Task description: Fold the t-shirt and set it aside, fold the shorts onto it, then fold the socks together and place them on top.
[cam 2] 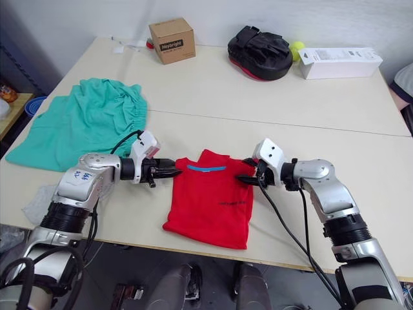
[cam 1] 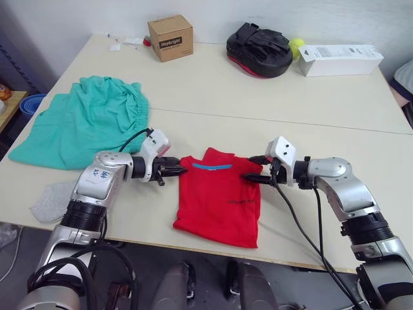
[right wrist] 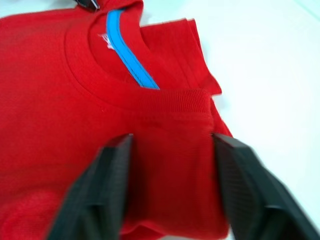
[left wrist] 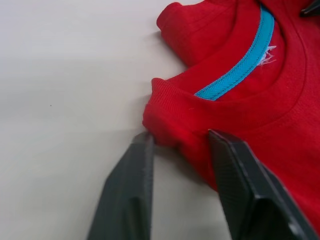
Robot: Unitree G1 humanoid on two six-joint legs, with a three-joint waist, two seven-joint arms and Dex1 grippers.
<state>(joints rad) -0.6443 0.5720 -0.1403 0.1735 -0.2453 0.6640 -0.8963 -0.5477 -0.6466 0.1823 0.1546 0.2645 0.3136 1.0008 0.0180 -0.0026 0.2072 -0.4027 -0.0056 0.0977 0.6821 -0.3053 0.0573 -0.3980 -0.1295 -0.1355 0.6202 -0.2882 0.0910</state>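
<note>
Both grippers meet the t-shirt [cam 1: 219, 197] at center frame in the head view: left gripper [cam 1: 175, 171] and right gripper [cam 1: 256, 176] at opposite shoulders, probably for a top-down fold. Shorts [cam 1: 84, 119] wait upper left on the counter [cam 1: 213, 90]. Wrist views show each gripper's fingers parted, straddling a bunched shoulder edge, not yet pinched.

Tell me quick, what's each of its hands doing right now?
Left gripper: open, jaws straddling the t-shirt shoulder by the collar.
Right gripper: open, jaws straddling the other shoulder, not closed on it.
</note>
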